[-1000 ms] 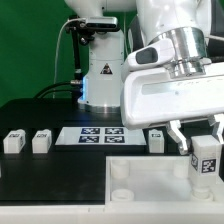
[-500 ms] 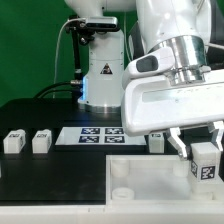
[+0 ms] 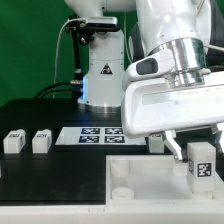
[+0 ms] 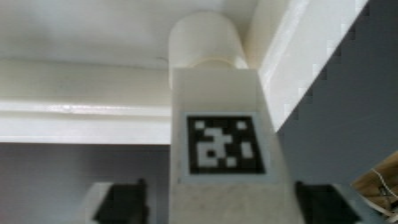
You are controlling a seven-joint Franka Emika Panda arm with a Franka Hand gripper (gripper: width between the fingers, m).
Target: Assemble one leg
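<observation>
Gripper (image 3: 197, 150) is releasing the leg (image 3: 201, 160), jaws opening from its two sides. In the wrist view the dark fingers (image 4: 121, 200) flank the leg (image 4: 222, 120) just past its tag (image 4: 226, 143). The leg is upright w/ tag facing the camera, over the panel (image 3: 150, 185) at the exterior view's right, near its front wall.

Risks, as I judge them:
- Smooth plastic and a narrow pad contact, so the leg could slip or twist as the jaws let go.
- The seat under the leg isn't visible in either view, so alignment can't be confirmed. If it's off-centre, the leg could land on the panel wall or rim instead and jam or tip.
- Pushing down while tilted could shove the panel across the table (image 3: 60, 165); I can't tell if it's fixed.

Materials and shapes:
- The leg is white plastic, blocky and square-sided w/ a rounded stub at the far end and a matte printed b/w tag.
- The panel is also white plastic, tray-like w/ raised walls and round bosses (image 3: 118, 172).
- Three other legs (image 3: 14, 141) sit in a row along the table's back, same blocky form, well apart from the one being released.
- The marker board (image 3: 95, 135) lies thin and flat between them.
- The table looks black and matte.
</observation>
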